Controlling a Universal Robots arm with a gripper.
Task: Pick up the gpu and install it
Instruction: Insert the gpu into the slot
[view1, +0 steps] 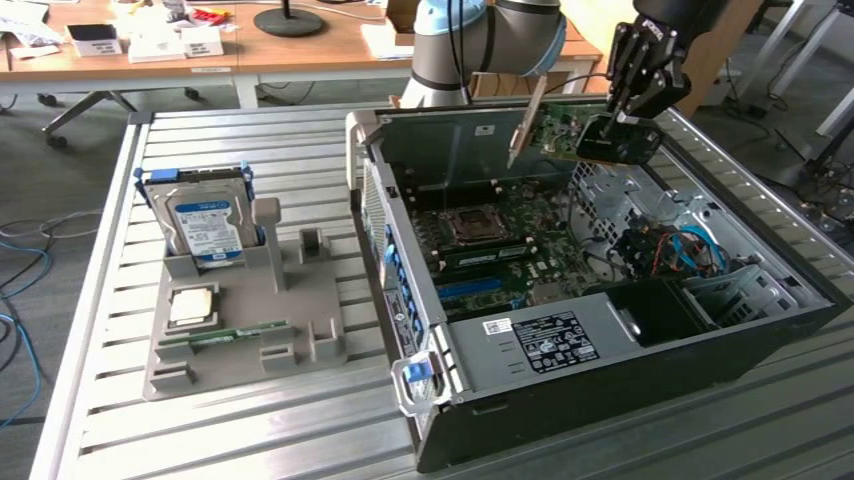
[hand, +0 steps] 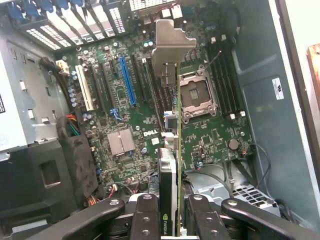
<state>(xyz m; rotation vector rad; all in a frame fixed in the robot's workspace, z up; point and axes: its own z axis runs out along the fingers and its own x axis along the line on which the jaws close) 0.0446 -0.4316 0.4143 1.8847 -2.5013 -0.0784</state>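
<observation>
Aloft, gpu (view1: 567, 125); slatted table (view1: 267, 440), desks (view1: 307, 55) behind

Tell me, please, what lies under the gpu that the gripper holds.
Under the gpu, held by the gripper over the open case, lies the motherboard with its empty CPU socket and blue slot. The strip of board directly beneath the card's edge and bracket is covered.

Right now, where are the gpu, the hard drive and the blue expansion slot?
gpu (view1: 567, 126), exterior view, green board.
hard drive (view1: 204, 224), exterior view, blue-white label.
blue expansion slot (hand: 127, 80), wrist view, its middle.
</observation>
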